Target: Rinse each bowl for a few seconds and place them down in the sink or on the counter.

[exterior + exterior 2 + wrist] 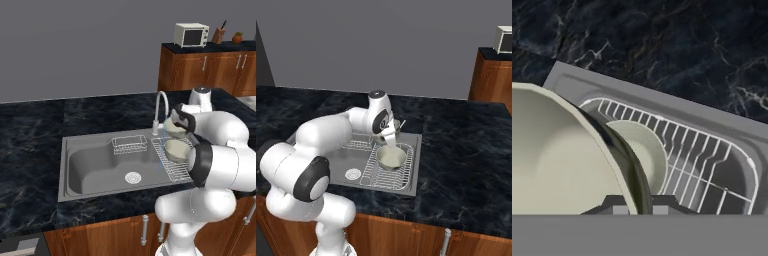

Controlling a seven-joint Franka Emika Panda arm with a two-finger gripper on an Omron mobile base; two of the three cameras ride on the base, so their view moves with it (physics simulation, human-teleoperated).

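Pinched by its rim in the closed gripper (640,210), one bowl (557,160) hangs beside the faucet (161,107), the second bowl (643,150) just below on the sink (662,102) rack, so rinsing seems underway; next, setting it down.

The deep basin of the sink (95,167) is open left of the faucet (161,107). Right of the faucet, the wire rack (172,165) carries one bowl (176,150), and the small wire basket (129,145) stands behind the drain (132,177).
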